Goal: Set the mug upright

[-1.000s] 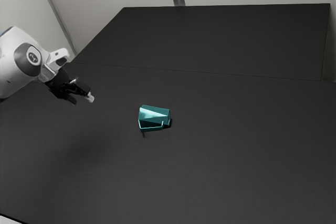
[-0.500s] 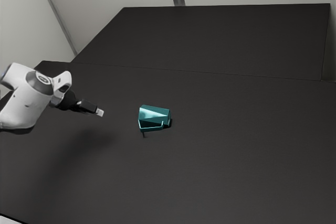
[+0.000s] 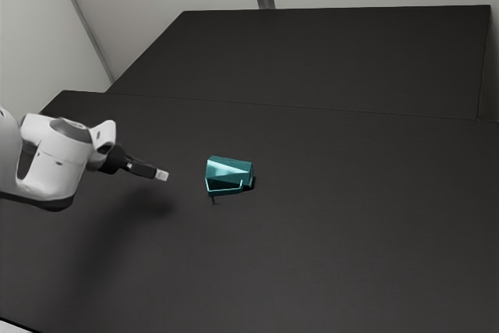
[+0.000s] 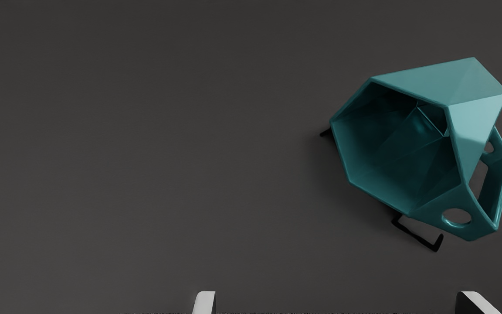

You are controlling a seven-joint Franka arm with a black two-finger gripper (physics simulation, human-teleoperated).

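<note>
Mug lies sideways, away from the table's edges; I hold the gripper spread, apart from it, presumably to admit its wall.

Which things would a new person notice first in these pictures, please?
First, the teal faceted mug, lying on its side on the dark table, its open mouth showing in the wrist view. Next, the white arm at the exterior view's left, its open gripper apart from the mug.
</note>
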